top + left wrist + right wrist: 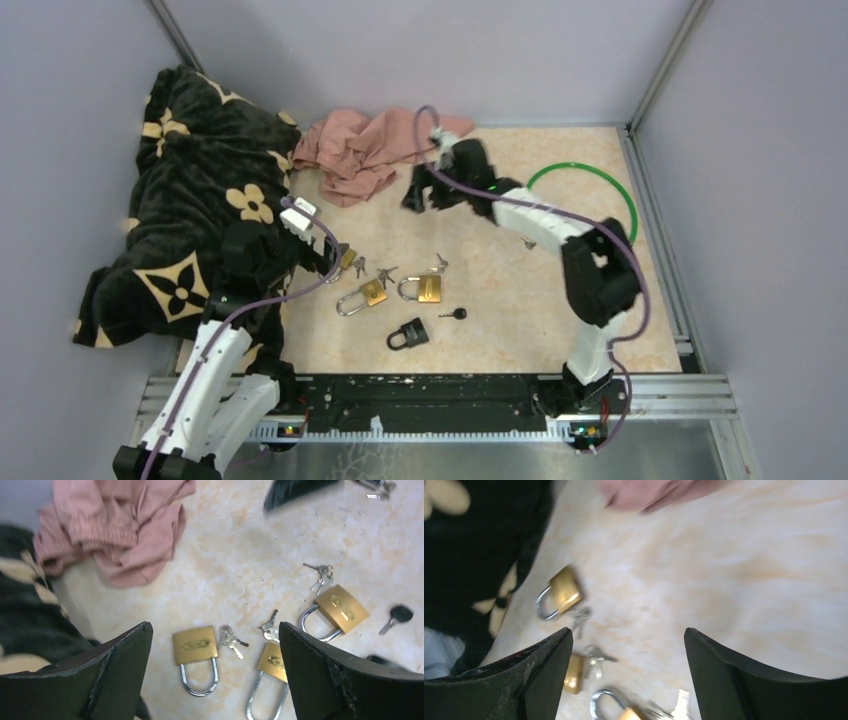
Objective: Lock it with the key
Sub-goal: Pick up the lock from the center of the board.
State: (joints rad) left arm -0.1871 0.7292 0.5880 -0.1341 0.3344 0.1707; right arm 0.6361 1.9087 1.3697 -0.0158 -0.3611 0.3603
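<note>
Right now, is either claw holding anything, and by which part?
Nothing is held: the left claw and the right claw are both open and empty.

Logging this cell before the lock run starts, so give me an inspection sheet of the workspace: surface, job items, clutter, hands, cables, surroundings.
Surface: beige marbled table, nothing spilled on it.
Job's things: three brass padlocks, one black padlock, small key bunches and a black-headed key, all lying loose mid-table.
Clutter: black floral blanket on the left, pink cloth at the back, green hoop on the right.
Hands: left hand open, empty, over the brass padlocks; right hand open, empty, above the table.
Cables: a purple cable looped along each arm.
Surroundings: grey walls on three sides.
</note>
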